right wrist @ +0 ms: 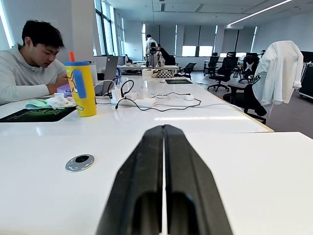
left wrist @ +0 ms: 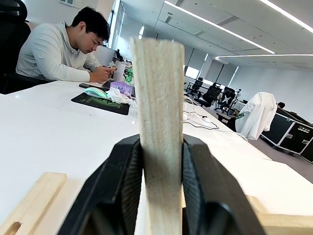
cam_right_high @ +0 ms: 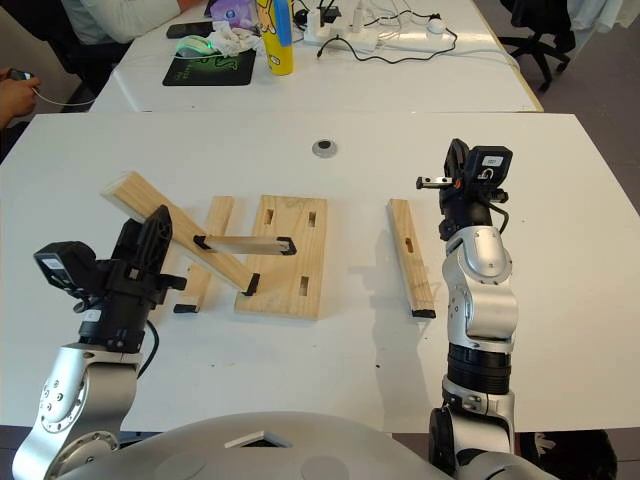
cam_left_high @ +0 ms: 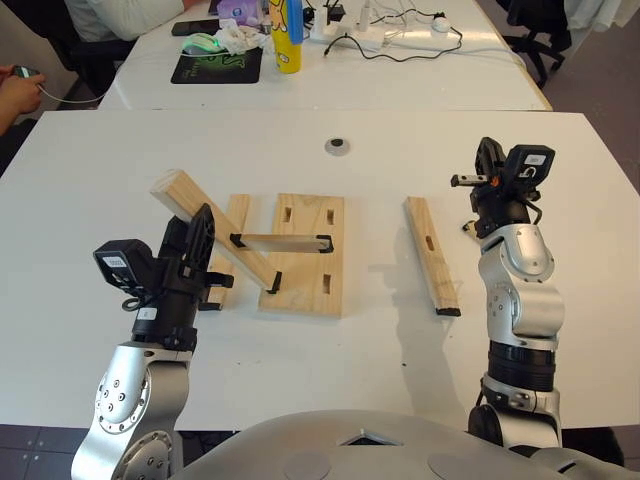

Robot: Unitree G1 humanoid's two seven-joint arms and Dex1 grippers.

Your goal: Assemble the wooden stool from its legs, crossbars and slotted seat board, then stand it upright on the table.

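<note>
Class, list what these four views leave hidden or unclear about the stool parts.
- Left wrist view: the held leg has its lower end hidden behind the left gripper.
- Head views: the second leg is partly covered by the held leg and left gripper.
- Head views: the seat board has its near-left area covered by the held leg's end and the crossbar; any slot there is unseen.

The left tool [cam_left_high: 203,228] covers a stretch of the wooden leg [cam_left_high: 245,257] it clamps, near the leg's raised end. That leg hides part of a second leg [cam_left_high: 238,212] lying under it, and the crossbar [cam_left_high: 285,241] covers a strip of the seat board [cam_left_high: 305,282].
</note>
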